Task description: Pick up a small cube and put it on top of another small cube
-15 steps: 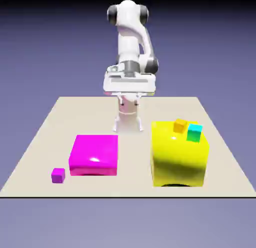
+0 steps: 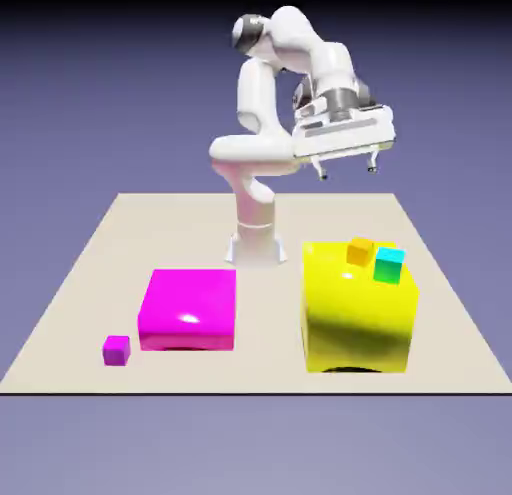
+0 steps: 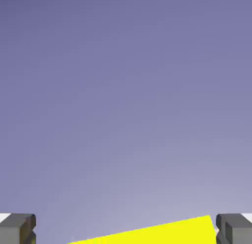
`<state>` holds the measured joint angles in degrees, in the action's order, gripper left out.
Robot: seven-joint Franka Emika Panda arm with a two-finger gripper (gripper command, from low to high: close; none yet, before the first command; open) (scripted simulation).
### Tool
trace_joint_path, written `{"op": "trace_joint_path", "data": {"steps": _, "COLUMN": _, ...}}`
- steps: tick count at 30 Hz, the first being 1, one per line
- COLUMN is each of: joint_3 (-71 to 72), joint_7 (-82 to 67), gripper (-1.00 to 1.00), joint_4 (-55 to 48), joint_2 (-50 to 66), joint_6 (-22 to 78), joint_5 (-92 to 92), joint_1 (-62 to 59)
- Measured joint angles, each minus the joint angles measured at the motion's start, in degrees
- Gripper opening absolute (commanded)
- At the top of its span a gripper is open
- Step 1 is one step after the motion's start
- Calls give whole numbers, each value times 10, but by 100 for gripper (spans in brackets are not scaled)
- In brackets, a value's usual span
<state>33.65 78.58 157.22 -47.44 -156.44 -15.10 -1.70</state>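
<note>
Tool (image 2: 347,173) wide, nothing between tips; for teal-green cube (image 2: 388,267): probably light, stiff, best pinched across opposite side faces, clear of small orange cube (image 2: 360,251)

The white arm (image 2: 255,98) bends over toward the right of the scene, its elbow raised. The hand (image 2: 347,173) hangs above the tabletop (image 2: 190,238), slightly tilted, its two fingers (image 2: 322,170) spread wide apart and pointing mostly downward, with nothing between them.
</note>
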Motion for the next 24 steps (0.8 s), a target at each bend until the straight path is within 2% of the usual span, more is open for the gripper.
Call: {"op": "trace_joint_path", "data": {"steps": 24, "joint_3": 498, "joint_7": 438, "gripper": 0, "joint_4": -31, "joint_2": -158, "joint_6": 236, "joint_5": -144, "joint_1": -91}}
